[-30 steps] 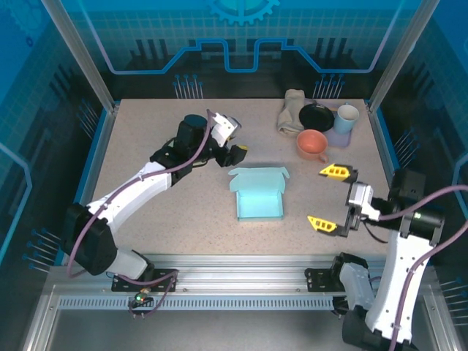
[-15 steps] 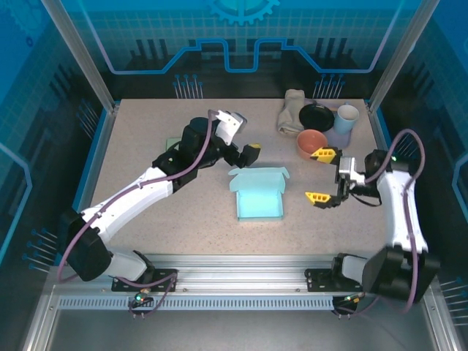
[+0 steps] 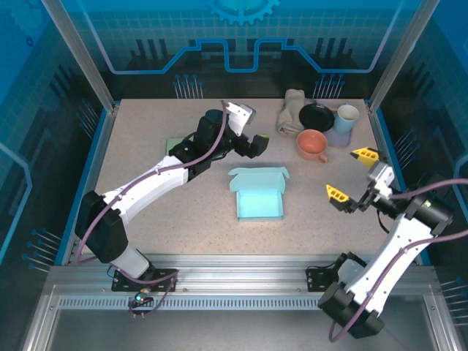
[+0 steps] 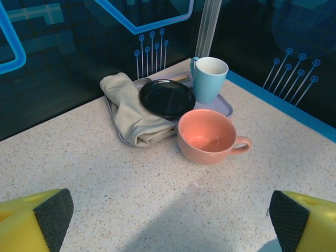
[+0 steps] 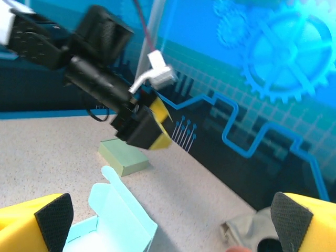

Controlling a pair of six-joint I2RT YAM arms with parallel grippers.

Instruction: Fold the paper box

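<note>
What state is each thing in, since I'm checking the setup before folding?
paper box: open, lid flap up, not folded shut
left gripper: open, empty
right gripper: open, empty
pink cup: upright, empty
blue mug: upright
black dish: lying flat, partly on the cloth
cloth: bunched up
green pad: flat on the table

The speckled bench carries an open light-blue paper box near its middle, a green pad toward the far left, and a peach cup beside a lavender tray at the far right.
</note>
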